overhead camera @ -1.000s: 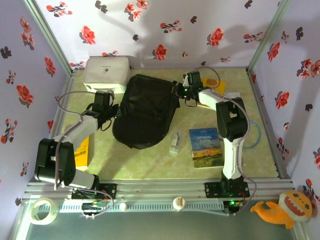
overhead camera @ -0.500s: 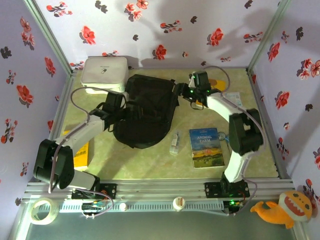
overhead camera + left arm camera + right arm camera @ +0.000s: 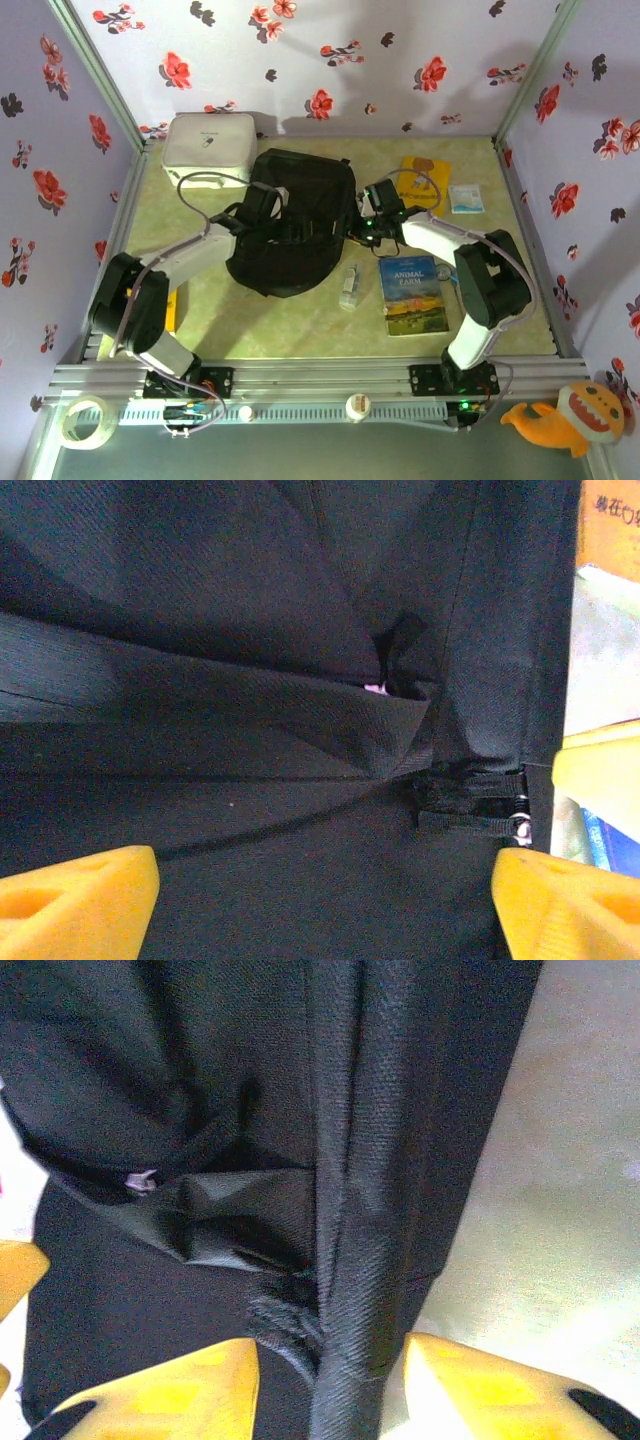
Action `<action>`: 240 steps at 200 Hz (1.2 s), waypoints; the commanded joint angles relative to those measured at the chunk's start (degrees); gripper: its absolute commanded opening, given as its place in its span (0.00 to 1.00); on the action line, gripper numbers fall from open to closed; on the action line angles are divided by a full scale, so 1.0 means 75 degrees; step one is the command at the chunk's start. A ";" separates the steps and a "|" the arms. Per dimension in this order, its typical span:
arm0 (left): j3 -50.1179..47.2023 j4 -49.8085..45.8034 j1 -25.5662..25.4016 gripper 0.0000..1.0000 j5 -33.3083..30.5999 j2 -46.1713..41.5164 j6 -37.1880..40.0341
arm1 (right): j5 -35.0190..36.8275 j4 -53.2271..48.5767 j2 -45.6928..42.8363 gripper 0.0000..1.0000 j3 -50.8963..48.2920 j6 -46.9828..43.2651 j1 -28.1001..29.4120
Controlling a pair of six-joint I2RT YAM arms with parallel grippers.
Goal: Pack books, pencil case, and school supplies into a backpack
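The backpack [image 3: 295,235] lies flat in the middle. The left gripper [image 3: 325,880] hangs wide open over it, holding nothing. The right gripper [image 3: 330,1350] sits around its right edge, likely to lift it; I cannot tell if it pinches. The blue book [image 3: 412,293] and yellow book [image 3: 425,172] wait right.

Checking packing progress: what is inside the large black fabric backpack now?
Only folded fabric and straps show on the black backpack; its interior is covered. The blue "Animal Farm" paperback and the yellow paperback lie outside it.
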 commanded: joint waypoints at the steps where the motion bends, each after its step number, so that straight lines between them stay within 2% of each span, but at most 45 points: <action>1: 0.0163 0.0558 -0.0210 0.84 0.0406 0.0250 -0.1125 | 0.0108 -0.0034 0.0113 0.34 -0.0128 -0.0290 -0.0056; 24: 0.0218 0.0832 -0.0386 0.79 0.0590 0.0555 -0.1862 | 0.0057 -0.0056 0.0192 0.19 -0.0410 -0.0336 -0.0220; 38: 0.0254 0.1059 -0.0479 0.72 0.0873 0.0877 -0.2261 | -0.0161 0.0262 0.0221 0.15 -0.0642 -0.0102 -0.0352; 49: 0.0286 0.1284 -0.0562 0.67 0.1087 0.1132 -0.2526 | -0.0212 0.0591 0.0241 0.13 -0.0815 0.0047 -0.0402; 94: 0.0485 0.1618 -0.0827 0.57 0.1285 0.1568 -0.2762 | -0.0275 0.0839 0.0422 0.12 -0.0896 0.0149 -0.0473; 128: 0.0573 0.1665 -0.0887 0.42 0.1307 0.1833 -0.2767 | -0.0299 0.0905 0.0426 0.12 -0.0966 0.0165 -0.0533; 182: 0.0912 0.1710 -0.0879 0.38 0.1307 0.2275 -0.2761 | -0.0299 0.0950 0.0479 0.11 -0.0970 0.0207 -0.0551; 240: 0.0839 0.1942 -0.0883 0.36 0.1475 0.2261 -0.2737 | -0.0211 0.0964 0.0456 0.10 -0.1016 0.0248 -0.0560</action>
